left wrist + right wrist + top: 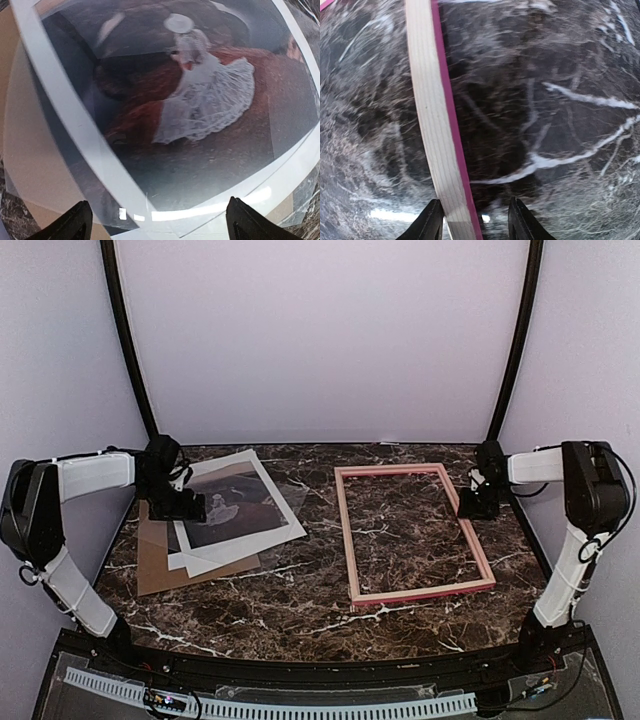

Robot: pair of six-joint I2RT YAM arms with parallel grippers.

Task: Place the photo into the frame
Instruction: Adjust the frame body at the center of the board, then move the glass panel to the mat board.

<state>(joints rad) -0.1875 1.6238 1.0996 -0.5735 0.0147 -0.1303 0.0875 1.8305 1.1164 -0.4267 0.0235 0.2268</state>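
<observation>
— Where's your left pincer?
— My left pincer [160,225] is spread wide above the photo [200,100], which lies on brown cardboard [160,565] at the left.
— And the right?
— My right pincer [474,222] is half-narrowed astride the right rail of the frame [432,125], with a gap on one side. The frame lies flat on the marble table [560,150].

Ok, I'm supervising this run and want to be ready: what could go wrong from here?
The photo sits in an offset stack over brown cardboard; the open left gripper might drag several layers. The right gripper straddles the frame rail off-centre, so closing could shove or twist it.
</observation>
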